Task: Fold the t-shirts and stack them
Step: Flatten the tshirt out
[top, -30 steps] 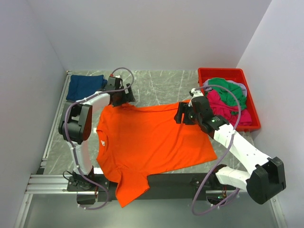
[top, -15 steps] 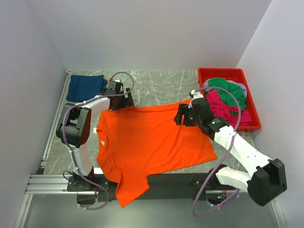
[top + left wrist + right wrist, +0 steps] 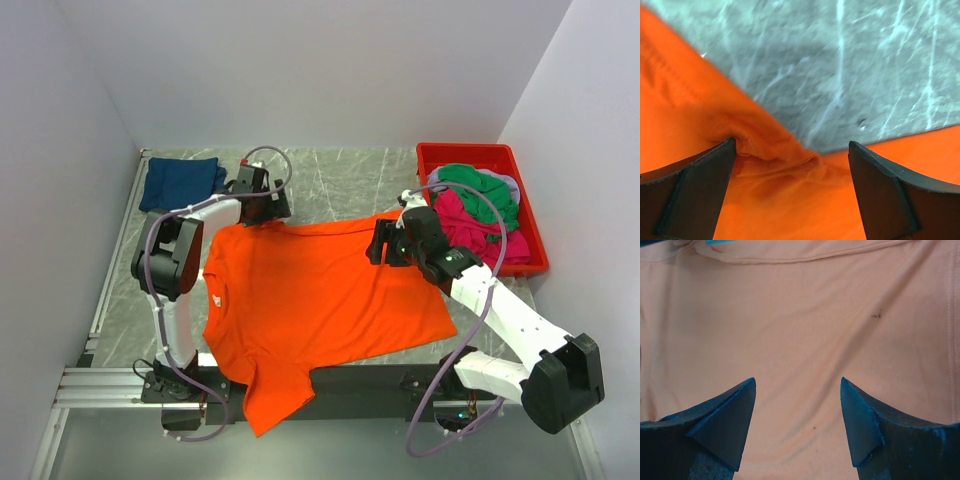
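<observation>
The orange t-shirt (image 3: 320, 300) lies spread on the marble table, its lower part hanging over the near edge. My left gripper (image 3: 272, 210) is low at the shirt's far left edge. In the left wrist view it (image 3: 792, 146) is open, with a bunched fold of orange cloth (image 3: 770, 150) between its fingers. My right gripper (image 3: 381, 244) hovers over the shirt's far right part. In the right wrist view it (image 3: 797, 381) is open above flat cloth (image 3: 800, 325). A folded navy t-shirt (image 3: 180, 183) lies at the far left.
A red bin (image 3: 468, 152) at the far right holds a green t-shirt (image 3: 482, 195), a pink one (image 3: 470, 225) and a grey one (image 3: 512, 186). White walls close in the table on three sides. A metal rail (image 3: 100, 385) runs along the near edge.
My left gripper has slid a little to the right along the shirt's far edge. The right arm and the shirt have barely moved.
</observation>
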You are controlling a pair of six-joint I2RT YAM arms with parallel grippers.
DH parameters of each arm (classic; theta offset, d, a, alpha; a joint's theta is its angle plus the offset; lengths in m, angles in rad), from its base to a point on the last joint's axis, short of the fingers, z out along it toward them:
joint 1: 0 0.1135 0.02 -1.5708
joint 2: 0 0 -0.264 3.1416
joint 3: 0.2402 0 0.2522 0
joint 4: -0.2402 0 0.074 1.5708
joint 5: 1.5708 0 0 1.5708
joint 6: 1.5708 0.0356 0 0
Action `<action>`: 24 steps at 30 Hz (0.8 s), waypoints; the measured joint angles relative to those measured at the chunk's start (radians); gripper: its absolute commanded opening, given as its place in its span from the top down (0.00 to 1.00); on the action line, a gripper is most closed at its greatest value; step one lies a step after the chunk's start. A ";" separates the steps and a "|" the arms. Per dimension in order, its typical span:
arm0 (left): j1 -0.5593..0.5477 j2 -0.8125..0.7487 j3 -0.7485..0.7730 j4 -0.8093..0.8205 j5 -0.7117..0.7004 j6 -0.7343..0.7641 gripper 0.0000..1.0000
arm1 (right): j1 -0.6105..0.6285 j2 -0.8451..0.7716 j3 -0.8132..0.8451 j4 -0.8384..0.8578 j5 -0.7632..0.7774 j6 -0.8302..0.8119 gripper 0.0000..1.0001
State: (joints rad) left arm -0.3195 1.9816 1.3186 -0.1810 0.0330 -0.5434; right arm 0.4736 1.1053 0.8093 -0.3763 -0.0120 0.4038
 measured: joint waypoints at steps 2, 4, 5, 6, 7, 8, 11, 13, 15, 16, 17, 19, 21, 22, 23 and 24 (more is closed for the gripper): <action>-0.007 0.017 0.024 0.001 0.000 0.000 0.01 | 0.000 0.000 0.000 -0.001 0.000 0.000 0.25; -0.014 0.031 0.039 0.004 0.000 -0.001 0.01 | 0.000 -0.002 -0.005 0.000 0.000 0.000 0.25; -0.018 0.034 0.043 0.005 0.001 -0.002 0.01 | 0.000 -0.003 -0.008 0.000 0.000 0.000 0.25; -0.023 0.036 0.048 0.005 0.002 -0.004 0.01 | 0.000 -0.004 -0.014 -0.001 0.000 0.000 0.25; -0.028 0.040 0.056 0.005 0.005 -0.006 0.01 | 0.000 -0.004 -0.018 -0.003 0.000 0.000 0.25; -0.034 0.044 0.065 0.004 0.005 -0.012 0.01 | 0.001 -0.004 -0.020 -0.005 0.000 0.000 0.25; -0.056 0.062 0.111 0.004 0.010 -0.024 0.01 | 0.002 -0.004 -0.024 -0.006 0.000 0.000 0.25; -0.070 0.077 0.149 0.014 0.015 -0.032 0.01 | 0.002 -0.003 -0.024 -0.006 0.000 0.000 0.25; -0.078 0.091 0.182 0.026 0.020 -0.045 0.01 | 0.004 -0.003 -0.025 -0.006 0.000 0.000 0.25; -0.083 0.099 0.199 0.031 0.023 -0.049 0.01 | 0.005 -0.003 -0.025 -0.006 0.000 0.000 0.25; -0.085 0.107 0.216 0.029 0.023 -0.050 0.01 | 0.006 -0.003 -0.026 -0.006 0.002 0.000 0.25; -0.087 0.127 0.260 0.027 0.022 -0.050 0.01 | 0.007 -0.003 -0.026 -0.006 0.005 0.000 0.25; -0.087 0.148 0.305 0.018 0.019 -0.046 0.01 | 0.008 -0.003 -0.027 -0.005 0.008 0.000 0.25; -0.087 0.156 0.322 0.017 0.017 -0.044 0.00 | 0.008 -0.003 -0.028 -0.005 0.010 0.000 0.25; -0.087 0.159 0.333 0.017 0.014 -0.043 0.01 | 0.009 -0.003 -0.029 -0.005 0.011 0.000 0.25; -0.086 0.159 0.334 0.016 0.010 -0.043 0.01 | 0.010 -0.003 -0.030 -0.006 0.011 0.000 0.25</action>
State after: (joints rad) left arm -0.4053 2.1407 1.6524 -0.1650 0.0425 -0.5861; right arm 0.4831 1.1019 0.7792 -0.3824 -0.0010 0.4038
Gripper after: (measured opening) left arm 0.994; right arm 0.747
